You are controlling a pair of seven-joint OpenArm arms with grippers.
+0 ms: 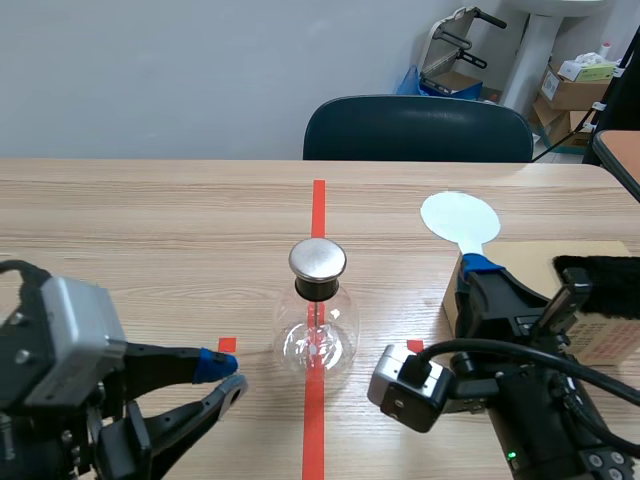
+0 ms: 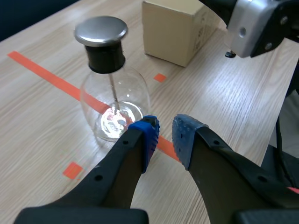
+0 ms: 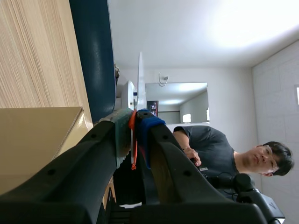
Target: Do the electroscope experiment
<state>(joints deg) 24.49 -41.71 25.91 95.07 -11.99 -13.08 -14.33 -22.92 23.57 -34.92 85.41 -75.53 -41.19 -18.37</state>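
The electroscope, a clear glass flask point(image 1: 318, 335) with a black neck and a round metal cap point(image 1: 318, 259), stands on the red tape line at the table's middle. In the left wrist view the flask point(image 2: 114, 100) is just ahead of my left gripper point(image 2: 166, 135), whose fingers stand a little apart with nothing between them. In the scene view the left gripper point(image 1: 225, 378) is low, to the flask's left. My right gripper point(image 1: 478, 266) is shut on the handle of a white round paddle point(image 1: 460, 216) that points away from me, to the flask's right. The right wrist view shows the paddle point(image 3: 140, 74) edge-on between the fingers.
A cardboard box point(image 1: 600, 330) stands at the right, behind my right arm, with a black furry cloth point(image 1: 600, 270) on top. A dark chair point(image 1: 418, 128) is across the table. A person appears in the background of the right wrist view.
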